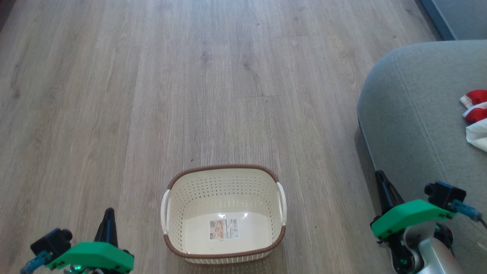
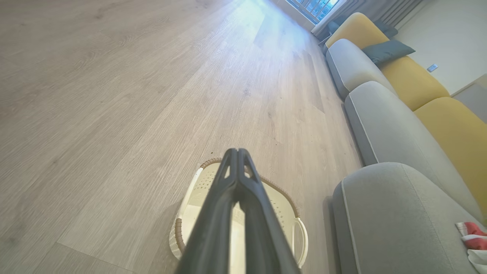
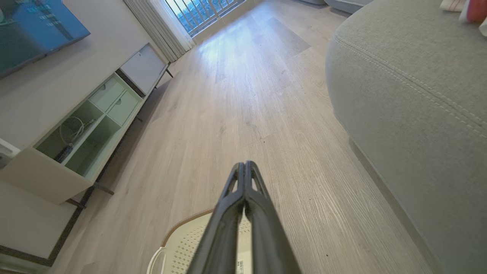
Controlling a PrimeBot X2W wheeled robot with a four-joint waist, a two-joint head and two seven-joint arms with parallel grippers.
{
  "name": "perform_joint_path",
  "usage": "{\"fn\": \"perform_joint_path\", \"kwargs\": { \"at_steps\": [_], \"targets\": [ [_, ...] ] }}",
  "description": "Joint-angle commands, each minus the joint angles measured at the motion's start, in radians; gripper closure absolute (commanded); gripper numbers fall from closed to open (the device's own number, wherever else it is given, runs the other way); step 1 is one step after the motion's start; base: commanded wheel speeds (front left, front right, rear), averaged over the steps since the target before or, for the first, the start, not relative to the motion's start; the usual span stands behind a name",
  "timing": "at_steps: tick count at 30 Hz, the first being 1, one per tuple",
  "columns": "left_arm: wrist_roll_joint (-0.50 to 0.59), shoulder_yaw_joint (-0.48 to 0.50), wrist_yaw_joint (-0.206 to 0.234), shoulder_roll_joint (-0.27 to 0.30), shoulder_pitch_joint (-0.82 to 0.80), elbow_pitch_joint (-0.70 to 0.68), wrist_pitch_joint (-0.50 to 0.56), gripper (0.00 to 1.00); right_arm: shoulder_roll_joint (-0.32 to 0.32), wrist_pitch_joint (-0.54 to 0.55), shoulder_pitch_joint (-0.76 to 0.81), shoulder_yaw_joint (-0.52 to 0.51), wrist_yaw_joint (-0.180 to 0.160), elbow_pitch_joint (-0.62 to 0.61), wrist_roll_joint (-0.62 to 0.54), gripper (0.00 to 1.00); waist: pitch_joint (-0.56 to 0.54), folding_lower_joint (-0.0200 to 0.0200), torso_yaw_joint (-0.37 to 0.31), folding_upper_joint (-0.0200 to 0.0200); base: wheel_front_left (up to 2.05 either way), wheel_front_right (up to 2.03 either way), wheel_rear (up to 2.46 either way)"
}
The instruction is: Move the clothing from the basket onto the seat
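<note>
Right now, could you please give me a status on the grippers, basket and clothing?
Left gripper and right gripper shut, empty. Basket empty, on the floor. Clothing lying on the seat. Nothing in the way.

The clothing [image 1: 477,114] on the seat [image 1: 411,114], right of the basket [image 1: 224,213], is cut off by the picture's right edge. The print on the basket's label sticker [image 1: 223,229] is too small to read. In the left wrist view, the left gripper [image 2: 237,151] hides the basket's middle.
</note>
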Motion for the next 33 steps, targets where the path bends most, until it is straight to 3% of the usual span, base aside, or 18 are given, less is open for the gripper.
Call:
{"fn": "perform_joint_path", "kwargs": {
  "at_steps": [1, 33],
  "targets": [
    [-0.03, 0.01, -0.005, 0.009, -0.052, -0.04, 0.007, 1.0, 0.0, 0.005, -0.027, -0.003, 0.0, -0.041, 0.03, 1.0, 0.0, 0.0, 0.0, 0.0, 0.0, 0.0, 0.0],
    [-0.374, 0.011, -0.023, 0.012, -0.073, -0.079, 0.096, 1.0, 0.018, 0.095, -0.001, -0.058, 0.0, -0.125, 0.372, 1.0, 0.005, 0.0, 0.008, 0.0, 0.0, 0.0, 0.0]
  ]
}}
